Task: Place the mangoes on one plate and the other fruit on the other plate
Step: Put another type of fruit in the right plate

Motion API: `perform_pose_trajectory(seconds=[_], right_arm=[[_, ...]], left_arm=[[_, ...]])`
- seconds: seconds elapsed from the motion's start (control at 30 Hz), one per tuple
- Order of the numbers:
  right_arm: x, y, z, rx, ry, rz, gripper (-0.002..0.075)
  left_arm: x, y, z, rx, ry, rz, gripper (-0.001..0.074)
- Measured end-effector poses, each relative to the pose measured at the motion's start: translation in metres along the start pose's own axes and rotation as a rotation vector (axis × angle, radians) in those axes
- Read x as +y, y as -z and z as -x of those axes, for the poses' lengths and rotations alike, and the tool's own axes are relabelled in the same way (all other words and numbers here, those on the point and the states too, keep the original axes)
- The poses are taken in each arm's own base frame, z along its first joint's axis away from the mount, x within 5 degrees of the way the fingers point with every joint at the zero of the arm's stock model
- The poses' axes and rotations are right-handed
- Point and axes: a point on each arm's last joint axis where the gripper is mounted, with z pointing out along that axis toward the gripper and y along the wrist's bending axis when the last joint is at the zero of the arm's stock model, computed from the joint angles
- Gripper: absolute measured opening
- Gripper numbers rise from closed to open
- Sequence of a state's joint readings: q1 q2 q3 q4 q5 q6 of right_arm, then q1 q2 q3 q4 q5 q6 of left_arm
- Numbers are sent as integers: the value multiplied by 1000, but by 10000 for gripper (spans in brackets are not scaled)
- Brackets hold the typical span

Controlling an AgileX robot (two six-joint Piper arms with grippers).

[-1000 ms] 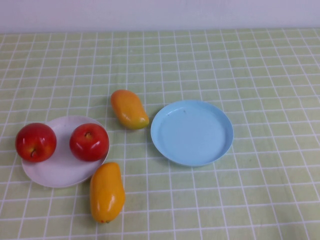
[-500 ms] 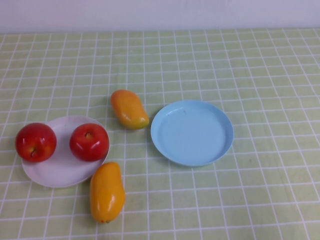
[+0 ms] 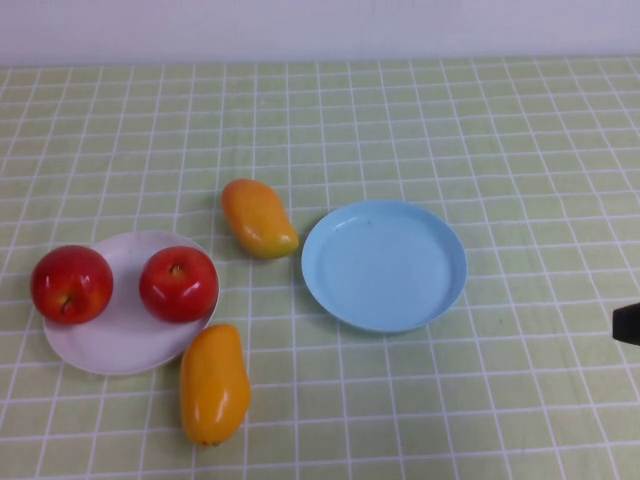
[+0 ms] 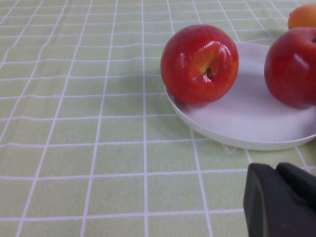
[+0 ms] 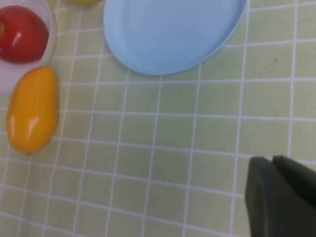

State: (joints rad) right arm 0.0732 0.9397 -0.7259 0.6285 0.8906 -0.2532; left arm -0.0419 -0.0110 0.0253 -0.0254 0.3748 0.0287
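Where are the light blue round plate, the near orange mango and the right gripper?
light blue round plate [image 3: 440, 290], high view, bare rim.
near orange mango [image 3: 213, 385], high view, middle of its skin.
right gripper [image 5: 270, 159], right wrist view, shut fingertips.

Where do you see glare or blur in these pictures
High view: soft and slightly hazy, with small highlights on the apples and the near mango; the right tool is a dark sliver at the edge. Left wrist view: a bright sheen on the apple on the white plate, the shut left tool blurred. Right wrist view: the shut right tool blurred, the blue plate evenly lit.
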Motion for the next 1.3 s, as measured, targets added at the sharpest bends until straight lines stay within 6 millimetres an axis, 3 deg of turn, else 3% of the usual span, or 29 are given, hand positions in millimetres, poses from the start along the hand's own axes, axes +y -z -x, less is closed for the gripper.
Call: perform_pose_trajectory(seconds=[0.1,0.2,0.37,0.6,0.73,0.93,1.03,1.13,1.3], right_arm=[[8,-17,16,75,48,14,-16],[30,-41,28,161,132,66,-16],[78,-84,42,255,278,104,-16],[150,-140,38,375,402,113,8],[185,-164,27,445,456,120,123],[223,-199,14,503,437,89,484],[235,-213,16,501,414,73,598],[241,-229,21,484,381,22,647],[245,-256,26,475,360,-52,663]], left_arm=[[0,0,0,0,0,0,2],[0,0,0,0,0,0,2],[0,0,0,0,0,0,2],[0,0,0,0,0,0,2],[0,0,0,0,0,0,2],[0,0,0,0,0,0,2],[0,0,0,0,0,0,2],[0,0,0,0,0,0,2],[0,0,0,0,0,0,2]])
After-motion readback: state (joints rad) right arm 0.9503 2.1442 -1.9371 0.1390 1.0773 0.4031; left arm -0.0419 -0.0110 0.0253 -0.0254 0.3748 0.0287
